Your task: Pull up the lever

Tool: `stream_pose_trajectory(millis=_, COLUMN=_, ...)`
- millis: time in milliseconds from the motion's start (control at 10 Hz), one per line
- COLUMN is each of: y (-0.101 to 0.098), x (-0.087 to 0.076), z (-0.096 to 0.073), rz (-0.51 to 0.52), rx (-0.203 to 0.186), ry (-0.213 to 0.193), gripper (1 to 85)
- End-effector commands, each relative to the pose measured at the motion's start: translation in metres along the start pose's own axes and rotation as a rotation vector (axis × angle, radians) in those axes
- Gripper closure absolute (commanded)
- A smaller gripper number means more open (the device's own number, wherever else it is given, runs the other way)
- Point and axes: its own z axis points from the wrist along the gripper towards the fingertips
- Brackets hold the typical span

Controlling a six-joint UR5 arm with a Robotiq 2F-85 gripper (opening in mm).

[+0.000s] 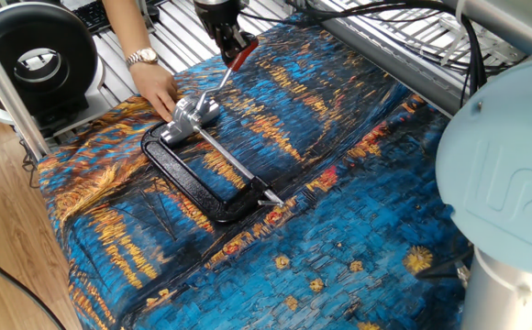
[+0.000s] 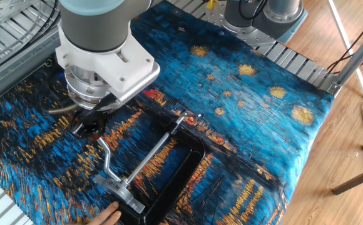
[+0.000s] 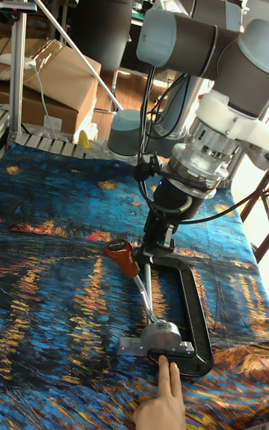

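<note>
The lever [image 1: 240, 53] is a slim silver bar with a red-orange sleeve, rising at a slant from the clamp's silver head [image 1: 191, 117]. My gripper [image 1: 228, 41] comes down from above and is shut beside the sleeve. In the tall fixed view the sleeve [image 3: 121, 255] sticks out to the left of the gripper [image 3: 147, 249], with the bar [image 3: 148, 292] running down to the head. In the other fixed view the gripper [image 2: 89, 127] hides most of the sleeve, and only the bent bar [image 2: 107, 159] shows. The black C-frame [image 1: 188, 179] lies flat on the cloth.
A person's hand [image 1: 159, 89] presses on the clamp's head; a finger [image 3: 169, 378] shows in the tall fixed view. The long thin rod [image 2: 158, 149] runs along the frame. A blue and orange patterned cloth [image 1: 358, 183] covers the table. A black fan [image 1: 32, 57] stands at the far left.
</note>
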Motion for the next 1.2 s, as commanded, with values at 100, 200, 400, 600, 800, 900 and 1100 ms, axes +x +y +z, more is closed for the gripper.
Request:
stream_pose_trajectory(millis=100, y=-0.013, x=0.004, z=-0.005, rz=-0.011, rx=0.044, ry=0.035, gripper=82.3)
stream_pose_trajectory(millis=200, y=-0.023, x=0.013, z=-0.003, rz=-0.044, rx=0.079, ry=0.066, gripper=82.7)
stream_pose_trajectory(millis=400, y=-0.024, x=0.017, z=0.007, rz=-0.054, rx=0.086, ry=0.056, gripper=82.7)
stream_pose_trajectory(millis=600, y=-0.023, x=0.014, z=0.007, rz=-0.056, rx=0.080, ry=0.054, gripper=82.7)
stream_pose_trajectory(millis=800, y=-0.024, x=0.013, z=0.011, rz=-0.071, rx=0.073, ry=0.058, gripper=82.7)
stream_pose_trajectory(millis=900, y=-0.023, x=0.012, z=0.015, rz=-0.076, rx=0.062, ry=0.054, gripper=82.7)
stream_pose_trajectory(millis=1100, y=-0.009, x=-0.003, z=0.016, rz=-0.044, rx=0.006, ry=-0.004, gripper=83.3)
